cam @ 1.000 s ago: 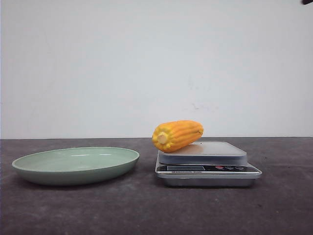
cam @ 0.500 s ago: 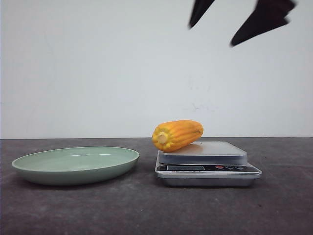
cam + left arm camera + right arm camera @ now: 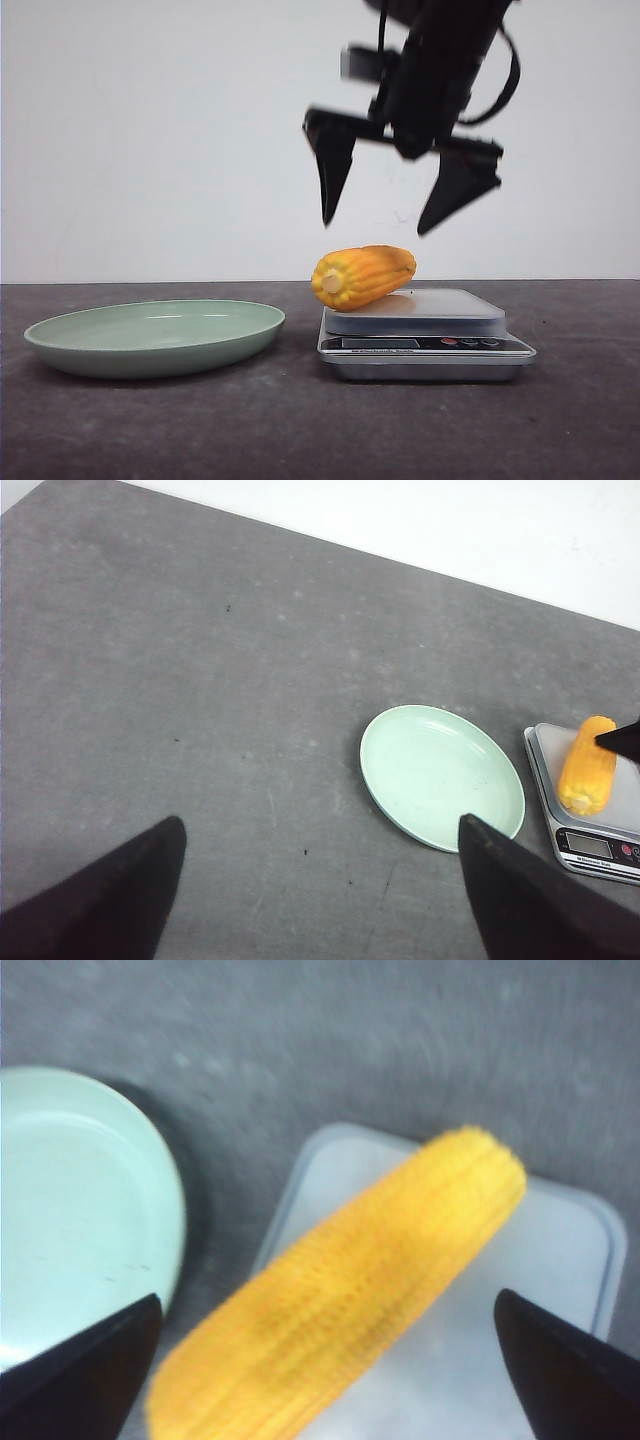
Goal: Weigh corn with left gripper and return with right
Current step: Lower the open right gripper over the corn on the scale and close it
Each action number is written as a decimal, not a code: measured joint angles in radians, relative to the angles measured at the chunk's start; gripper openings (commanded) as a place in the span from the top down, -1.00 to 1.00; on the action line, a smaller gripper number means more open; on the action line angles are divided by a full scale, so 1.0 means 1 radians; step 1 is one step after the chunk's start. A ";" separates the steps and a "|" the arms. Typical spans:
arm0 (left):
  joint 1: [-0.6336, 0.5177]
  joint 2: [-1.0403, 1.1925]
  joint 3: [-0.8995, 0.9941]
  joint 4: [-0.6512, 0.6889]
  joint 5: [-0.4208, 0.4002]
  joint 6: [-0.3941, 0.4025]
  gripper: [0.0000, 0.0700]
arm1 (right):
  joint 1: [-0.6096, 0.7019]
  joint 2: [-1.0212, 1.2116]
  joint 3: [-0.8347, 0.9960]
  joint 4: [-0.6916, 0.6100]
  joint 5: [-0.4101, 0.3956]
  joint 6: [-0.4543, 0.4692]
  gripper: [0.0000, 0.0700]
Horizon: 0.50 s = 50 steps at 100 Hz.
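Note:
The orange-yellow corn (image 3: 363,276) lies on its side on the silver kitchen scale (image 3: 425,335), pale cut end toward the plate. It also shows in the right wrist view (image 3: 345,1295) and the left wrist view (image 3: 587,766). My right gripper (image 3: 378,226) is open and hangs just above the corn, one finger on each side; in its wrist view (image 3: 325,1335) the corn lies between the fingers, untouched. My left gripper (image 3: 320,840) is open and empty, high above bare table, away from the plate.
A pale green plate (image 3: 155,337) sits left of the scale, empty; it also shows in the left wrist view (image 3: 441,775) and the right wrist view (image 3: 80,1210). The table is dark grey with a white wall behind.
My right gripper has come down from the top of the front view to just above the corn, still open. The corn, scale and plate have not moved.

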 measured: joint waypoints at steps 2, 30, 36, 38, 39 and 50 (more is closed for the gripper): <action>0.000 0.000 0.000 0.000 0.003 0.002 -0.46 | 0.000 0.007 0.000 0.000 0.000 0.004 -0.97; 0.000 0.000 0.000 0.000 0.016 0.035 -0.46 | 0.008 0.039 0.000 -0.027 -0.001 0.043 -0.53; 0.000 0.000 0.000 0.000 0.016 0.041 -0.46 | 0.008 0.039 0.003 -0.042 -0.002 0.051 -0.50; 0.000 0.000 0.000 0.000 0.016 0.044 -0.46 | 0.008 0.039 0.004 -0.046 -0.002 0.053 -0.47; 0.000 0.000 0.000 0.000 0.016 0.045 -0.46 | 0.008 0.039 0.005 -0.048 -0.002 0.055 -0.44; 0.000 0.000 0.000 0.000 0.016 0.053 -0.46 | 0.010 0.039 0.010 -0.068 0.000 0.064 0.04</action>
